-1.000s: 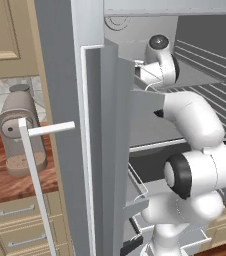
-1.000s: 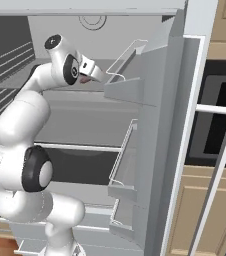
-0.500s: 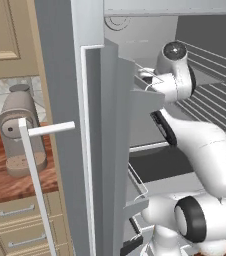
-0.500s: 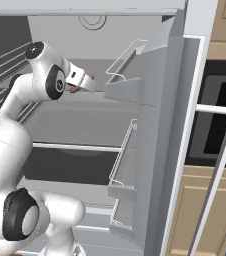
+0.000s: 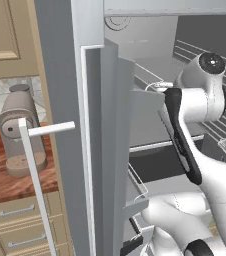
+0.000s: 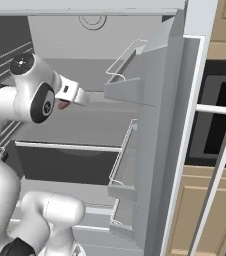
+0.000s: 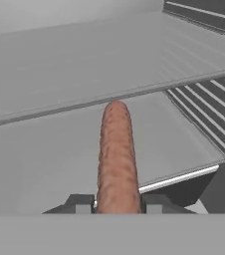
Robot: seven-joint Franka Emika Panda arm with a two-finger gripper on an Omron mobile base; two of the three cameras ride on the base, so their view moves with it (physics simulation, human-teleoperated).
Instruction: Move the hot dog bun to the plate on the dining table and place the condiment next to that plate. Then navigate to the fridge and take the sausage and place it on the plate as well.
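One sausage point(image 7: 116, 159) clamped in my hand point(image 7: 117, 203), inside the open fridge point(image 6: 150, 100). Fetch step underway; next, I judge: withdraw clear of the shelves, then drive to the plate.

sausage point(image 7: 116, 159): reddish-brown skin, finely mottled, dull sheen; slightly rough
gripper point(image 7: 117, 203): dark matt fingers, plastic-looking
fridge shelf point(image 7: 59, 149): smooth pale grey, matt; a brighter metal-like strip along its edge
wire rack point(image 7: 211, 124), at 3 o'clock: thin pale metal bars
countertop point(image 5: 2, 182): glossy reddish wood grain
arm point(image 6: 5, 115): smooth white, glossy shell
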